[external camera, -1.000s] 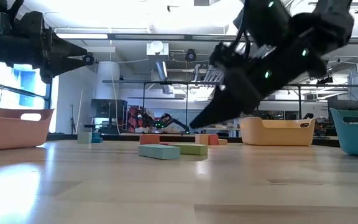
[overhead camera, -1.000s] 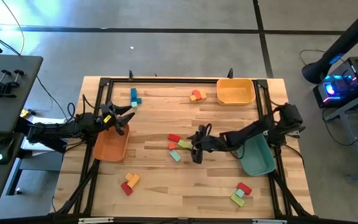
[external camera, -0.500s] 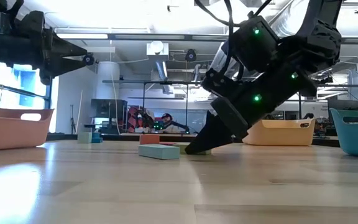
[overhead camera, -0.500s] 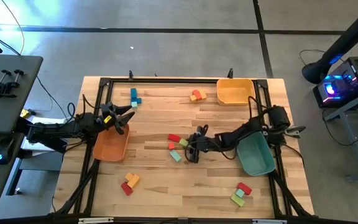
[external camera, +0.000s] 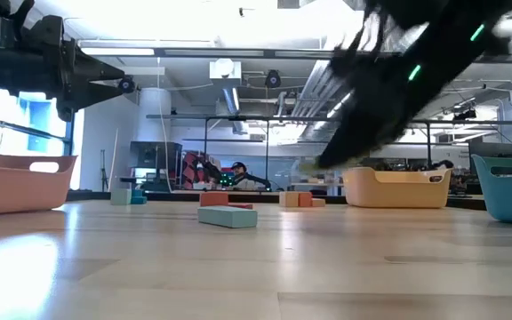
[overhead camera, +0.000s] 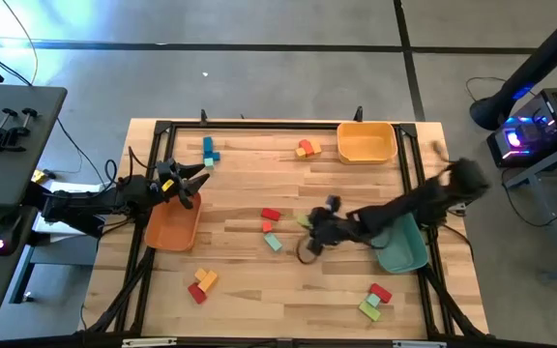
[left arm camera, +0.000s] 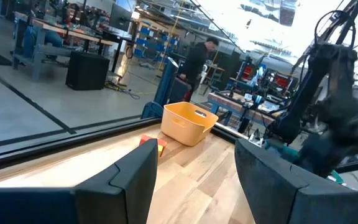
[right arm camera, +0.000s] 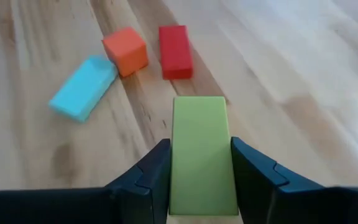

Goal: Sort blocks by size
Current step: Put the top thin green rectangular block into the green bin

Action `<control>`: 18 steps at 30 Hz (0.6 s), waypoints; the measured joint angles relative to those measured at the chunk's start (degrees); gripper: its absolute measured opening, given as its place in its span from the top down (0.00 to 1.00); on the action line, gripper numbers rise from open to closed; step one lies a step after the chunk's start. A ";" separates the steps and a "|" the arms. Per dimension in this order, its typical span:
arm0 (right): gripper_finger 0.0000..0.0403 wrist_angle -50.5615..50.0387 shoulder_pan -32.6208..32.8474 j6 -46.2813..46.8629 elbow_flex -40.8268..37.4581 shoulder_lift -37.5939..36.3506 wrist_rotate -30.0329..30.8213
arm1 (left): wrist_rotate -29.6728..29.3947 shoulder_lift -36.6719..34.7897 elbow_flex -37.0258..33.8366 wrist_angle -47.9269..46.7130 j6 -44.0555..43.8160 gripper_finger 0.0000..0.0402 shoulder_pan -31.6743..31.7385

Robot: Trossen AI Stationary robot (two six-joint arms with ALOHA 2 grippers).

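Right gripper (right arm camera: 199, 180) is clamped on a light green rectangular wooden block (right arm camera: 201, 152), held above the wooden table (overhead camera: 249, 280) near its middle. Beyond it lie an orange cube (right arm camera: 125, 51), a red bar (right arm camera: 173, 51) and a light blue bar (right arm camera: 82, 88). Left gripper (overhead camera: 199, 180), fingers apart, hovers over the orange plastic bin (overhead camera: 172, 227).

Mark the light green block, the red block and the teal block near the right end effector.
light green block (right arm camera: 200, 149), right wrist view, top face.
red block (right arm camera: 173, 51), right wrist view, top face.
teal block (right arm camera: 83, 88), right wrist view, top face.
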 joint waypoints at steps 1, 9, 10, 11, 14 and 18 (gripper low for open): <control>0.68 -6.27 1.92 2.75 1.00 -2.49 1.51 | 0.02 0.00 0.00 0.00 0.01 0.50 -0.01; 0.68 -48.12 15.56 36.01 9.59 -15.19 3.33 | 0.01 0.00 0.00 0.01 0.01 0.50 0.00; 0.68 -52.61 16.72 41.51 9.68 -16.13 1.99 | 0.01 0.00 0.00 -0.03 0.01 0.50 0.00; 0.68 -56.75 17.80 47.24 9.62 -16.83 0.20 | 0.01 0.00 0.00 -0.11 0.01 0.50 -0.02; 0.68 -63.44 20.17 61.69 7.77 -17.65 -7.34 | 0.01 0.00 0.00 -0.20 0.01 0.50 -0.02; 0.68 -64.78 20.81 74.08 3.86 -17.64 -13.65 | 0.01 0.00 0.00 -0.26 0.13 0.50 -0.01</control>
